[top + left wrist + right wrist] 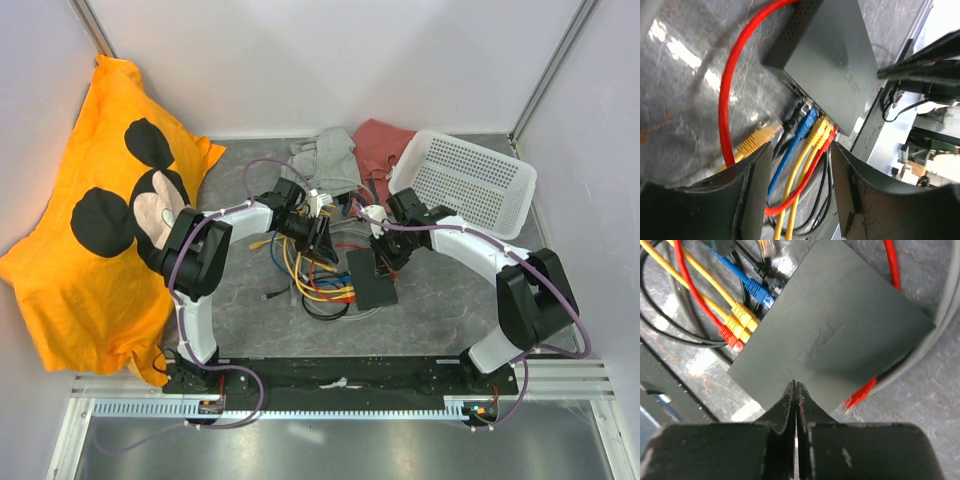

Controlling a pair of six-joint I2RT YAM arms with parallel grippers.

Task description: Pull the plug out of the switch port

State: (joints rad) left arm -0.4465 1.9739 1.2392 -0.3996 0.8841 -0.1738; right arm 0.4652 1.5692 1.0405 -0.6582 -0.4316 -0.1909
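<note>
left wrist view: my left gripper (801,159) stands partly open with nothing between its fingers. a yellow plug (757,140) lies loose on the table (685,90) just left of the black switch box (830,55), but i judge the pull still to come and the next move a close of my left gripper on a plug at the box. my right gripper (796,389) is shut, tips over the box top. the box sits mid-table between my arms with other plugs (817,131) seated along its left edge, and which switch port stands empty i cannot tell.
</note>
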